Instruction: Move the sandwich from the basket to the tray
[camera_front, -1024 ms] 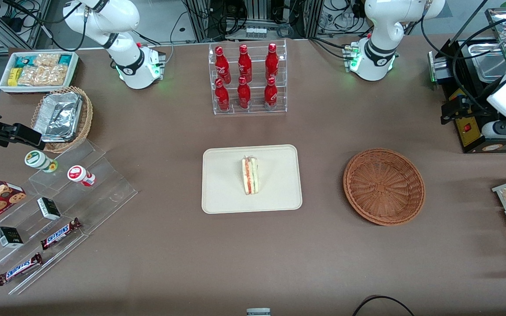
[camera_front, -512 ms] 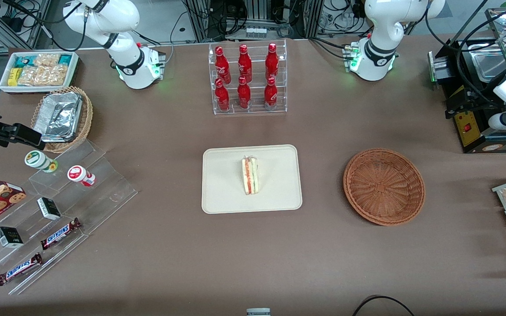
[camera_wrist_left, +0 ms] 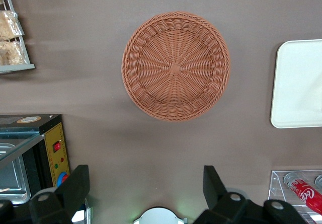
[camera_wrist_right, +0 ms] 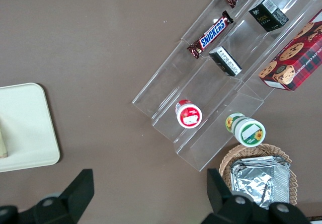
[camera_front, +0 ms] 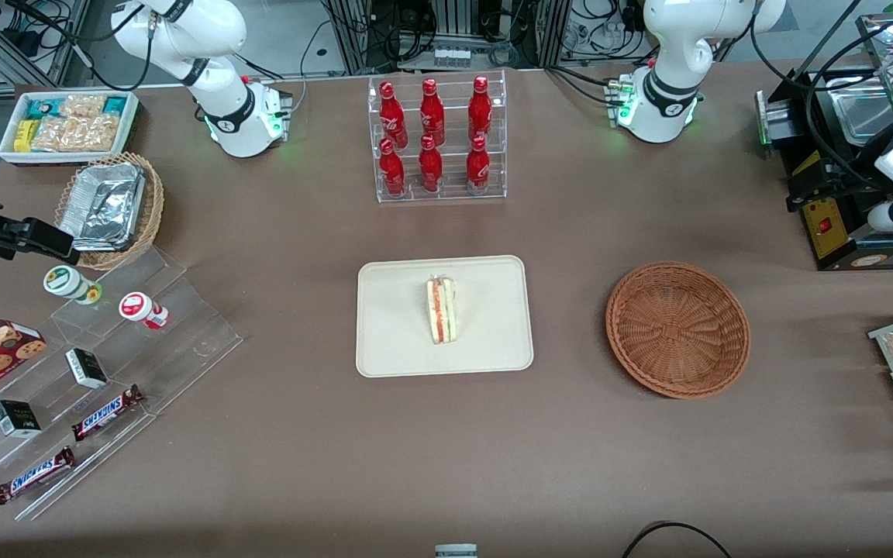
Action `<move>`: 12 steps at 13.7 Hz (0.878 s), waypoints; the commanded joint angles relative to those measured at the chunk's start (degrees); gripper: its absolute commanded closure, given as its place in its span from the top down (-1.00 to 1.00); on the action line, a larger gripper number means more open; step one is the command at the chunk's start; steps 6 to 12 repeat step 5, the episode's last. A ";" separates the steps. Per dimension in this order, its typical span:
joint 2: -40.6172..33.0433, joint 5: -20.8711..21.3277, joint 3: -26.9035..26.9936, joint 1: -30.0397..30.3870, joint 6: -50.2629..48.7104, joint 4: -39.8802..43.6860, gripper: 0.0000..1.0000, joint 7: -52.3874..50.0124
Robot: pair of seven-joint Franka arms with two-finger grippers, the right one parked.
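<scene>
Front view shows you a wide brown bench (camera_front: pixel 446 449) with the cream tray (camera_front: pixel 400 341) lying flat at its middle. Beside the tray, toward the working arm's end of the bench, sits the reddish-brown wicker basket (camera_front: pixel 677 329), with nothing in it. You will find the sandwich (camera_front: pixel 441 310) on the tray, standing on edge near the tray's centre, its red and green filling facing up. Farther from the front camera than the tray stands a clear rack of six red bottles (camera_front: pixel 435 136). Toward the parked arm's end you have a clear stepped display (camera_front: pixel 105 364) carrying snack bars and small cups, and near it a lighter basket of foil containers (camera_front: pixel 109 208). Your gripper (camera_wrist_left: pixel 146 191) is raised high at the working arm's end of the bench, well apart from the sandwich, looking straight down on the basket. In the left wrist view its two dark fingers (camera_wrist_left: pixel 76 188) are spread wide and hold nothing, with bare bench between them.
</scene>
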 commanded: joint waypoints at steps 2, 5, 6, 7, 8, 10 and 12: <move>1.45 0.74 -2.66 3.02 -0.52 2.91 0.99 -0.41; 1.81 0.22 -3.48 3.91 -1.05 4.23 0.99 -0.40; 1.81 0.22 -3.48 3.91 -1.05 4.23 0.99 -0.40; 1.81 0.22 -3.48 3.91 -1.05 4.23 0.99 -0.40; 1.81 0.22 -3.48 3.91 -1.05 4.23 0.99 -0.40; 1.81 0.22 -3.48 3.91 -1.05 4.23 0.99 -0.40; 1.81 0.22 -3.48 3.91 -1.05 4.23 0.99 -0.40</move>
